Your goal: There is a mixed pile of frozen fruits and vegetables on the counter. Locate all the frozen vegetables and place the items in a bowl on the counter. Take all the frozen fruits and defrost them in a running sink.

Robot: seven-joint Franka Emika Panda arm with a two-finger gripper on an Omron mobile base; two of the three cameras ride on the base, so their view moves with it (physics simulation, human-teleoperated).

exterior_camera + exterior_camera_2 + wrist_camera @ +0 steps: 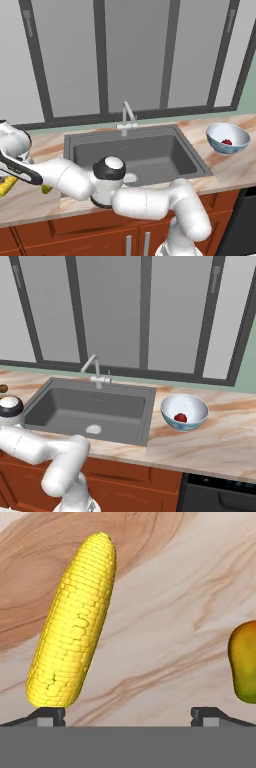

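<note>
My gripper (127, 714) is open over the counter (165, 612), pointing down at it. The yellow corn cob (75, 622) lies lengthwise just beyond the left fingertip (47, 714), not between the fingers. At the right edge lies the yellow-green mango-like fruit (244, 662), outside the right fingertip. In the left base view the arm reaches to the far left, above the corn cob (6, 187) and a sliver of the yellow-green fruit (46, 189). The pale bowl (239, 136) right of the sink (135, 152) holds the red ball (226, 142). A small brown ball (3, 388) sits at the far left.
The slim silver tap (127, 117) stands behind the sink, and no water shows. The arm's elbow hangs over the sink's front rim. Dark-framed windows rise behind the counter (215, 441). Reddish-brown cabinets (75, 235) run below.
</note>
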